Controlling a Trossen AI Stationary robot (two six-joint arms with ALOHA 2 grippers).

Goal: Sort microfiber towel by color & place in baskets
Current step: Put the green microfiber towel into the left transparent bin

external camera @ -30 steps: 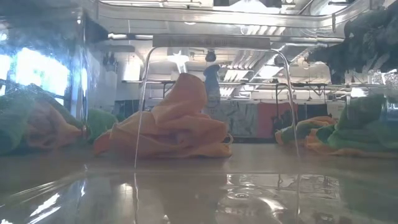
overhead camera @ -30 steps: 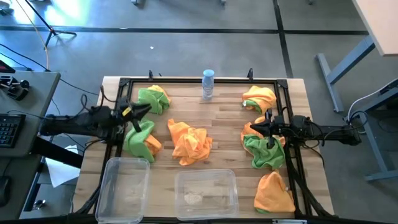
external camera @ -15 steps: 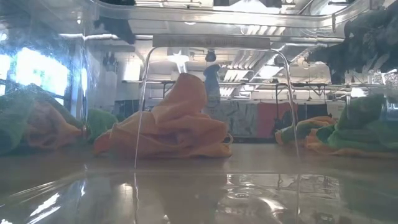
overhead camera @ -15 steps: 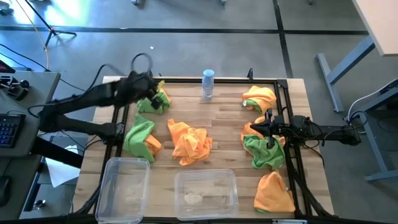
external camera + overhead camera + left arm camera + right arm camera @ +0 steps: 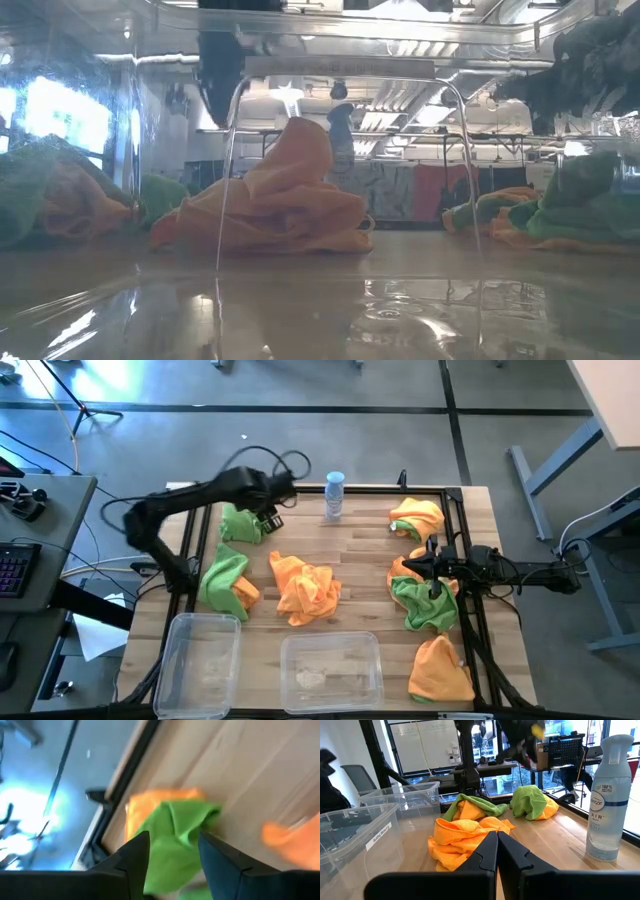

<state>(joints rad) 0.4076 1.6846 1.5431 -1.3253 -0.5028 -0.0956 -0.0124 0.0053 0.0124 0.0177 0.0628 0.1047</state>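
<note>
My left gripper [image 5: 270, 517] [image 5: 172, 837] is open and hovers over the far-left green-and-orange microfiber towel [image 5: 243, 522] [image 5: 175, 827], its fingers standing on either side above it. My right gripper [image 5: 432, 572] [image 5: 496, 837] is shut and waits above the right green-and-orange towel [image 5: 422, 603]. More towels lie on the table: a green-and-orange one at the left [image 5: 226, 580], an orange one in the middle [image 5: 305, 588] [image 5: 280, 205], an orange one far right [image 5: 418, 517], and an orange one near right [image 5: 440, 670]. The narrower basket [image 5: 195, 658] and the wider basket [image 5: 330, 665] stand at the near edge.
A spray bottle [image 5: 334, 495] [image 5: 610, 795] stands upright at the far edge, right of my left gripper. A black frame [image 5: 300, 488] borders the table. Bare wood [image 5: 355, 545] lies between the middle towel and the bottle.
My left gripper has swung from over the left green-and-orange towel toward the far edge, then toward the right, and now stands over the far-left green towel. No towel has moved.
</note>
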